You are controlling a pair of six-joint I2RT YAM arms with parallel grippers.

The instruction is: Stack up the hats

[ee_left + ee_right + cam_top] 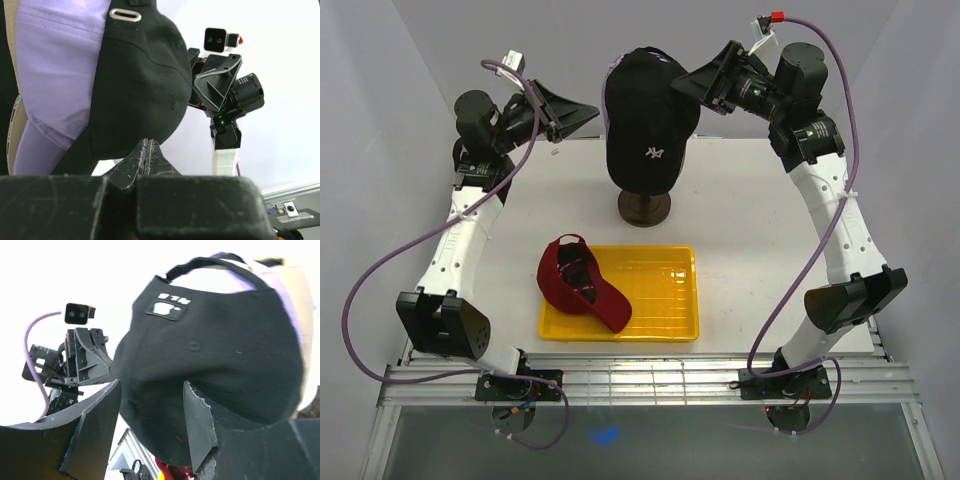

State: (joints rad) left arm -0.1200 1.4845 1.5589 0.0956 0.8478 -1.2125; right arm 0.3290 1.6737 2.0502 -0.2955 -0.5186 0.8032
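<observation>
Black cap (pixel 642 110) tops the stack on its stand (pixel 644 207), over the lavender cap (pixel 60 65) and the tan cap (pixel 300 295). The right hand (pixel 685 85) stands wide at the crown, apparently gripping nothing. The left hand (pixel 148 150), pinched shut and empty, hovers just beside it. Both should close in and grip the cap. The red cap (pixel 582 282) waits, overhanging the yellow tray (pixel 665 300), whose rim could snag a low approach.

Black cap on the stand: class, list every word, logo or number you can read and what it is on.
"NY": white emblem on front of the black cap, top view.
White patch on its back, right wrist view: too blurred to read.
Red cap, yellow tray: no text shows.
</observation>
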